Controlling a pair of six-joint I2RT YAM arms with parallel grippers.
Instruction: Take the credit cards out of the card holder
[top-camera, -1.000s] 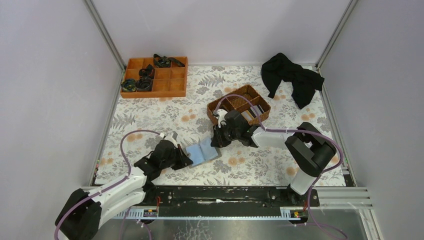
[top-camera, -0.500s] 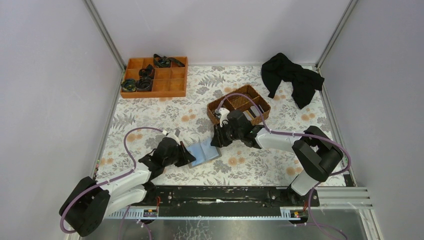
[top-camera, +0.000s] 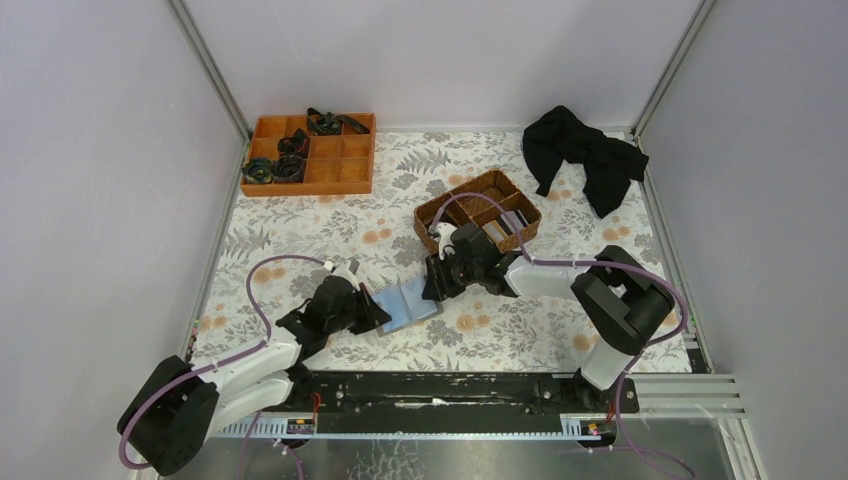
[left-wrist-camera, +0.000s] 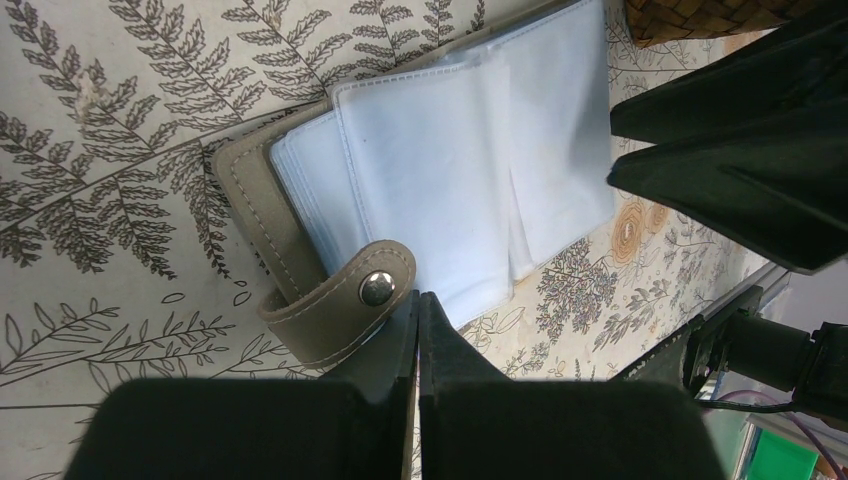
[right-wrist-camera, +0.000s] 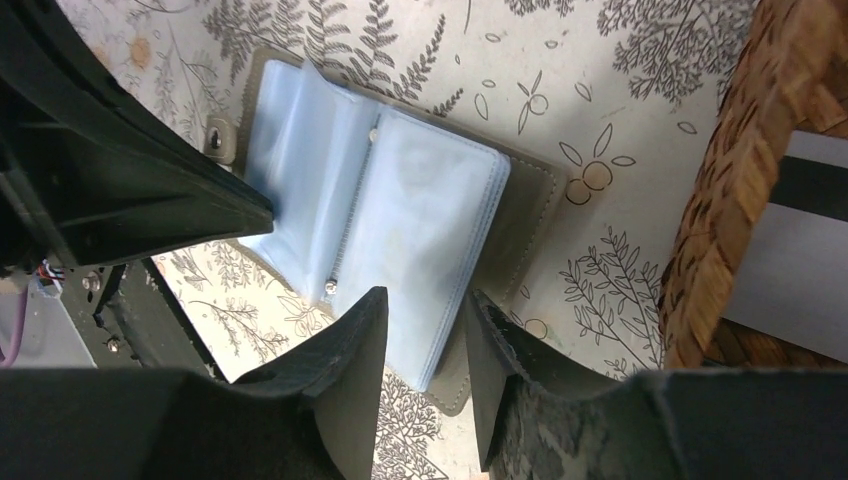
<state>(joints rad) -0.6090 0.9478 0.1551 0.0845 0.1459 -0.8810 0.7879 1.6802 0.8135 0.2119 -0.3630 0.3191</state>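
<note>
The card holder (top-camera: 405, 303) lies open on the floral table, its pale blue sleeves (left-wrist-camera: 470, 170) facing up. My left gripper (top-camera: 372, 310) is shut, and its tips (left-wrist-camera: 418, 300) rest at the holder's near left edge beside the snap strap (left-wrist-camera: 345, 300). My right gripper (top-camera: 432, 285) hangs open just over the holder's right panel (right-wrist-camera: 430, 230), with the sleeve edge showing between its fingers (right-wrist-camera: 355, 340) and nothing gripped. Credit cards (top-camera: 510, 222), grey and dark, lie in the wicker basket and show at the right edge of the right wrist view (right-wrist-camera: 800, 240).
The brown wicker basket (top-camera: 470, 200) stands just behind the right gripper, its wall (right-wrist-camera: 740, 180) close to the fingers. An orange divided tray (top-camera: 312, 155) with dark items sits at the back left. A black cloth (top-camera: 585, 155) lies at the back right.
The right gripper's jaws have opened wider while staying over the holder's right edge. The left gripper stays shut at the holder's left edge.
</note>
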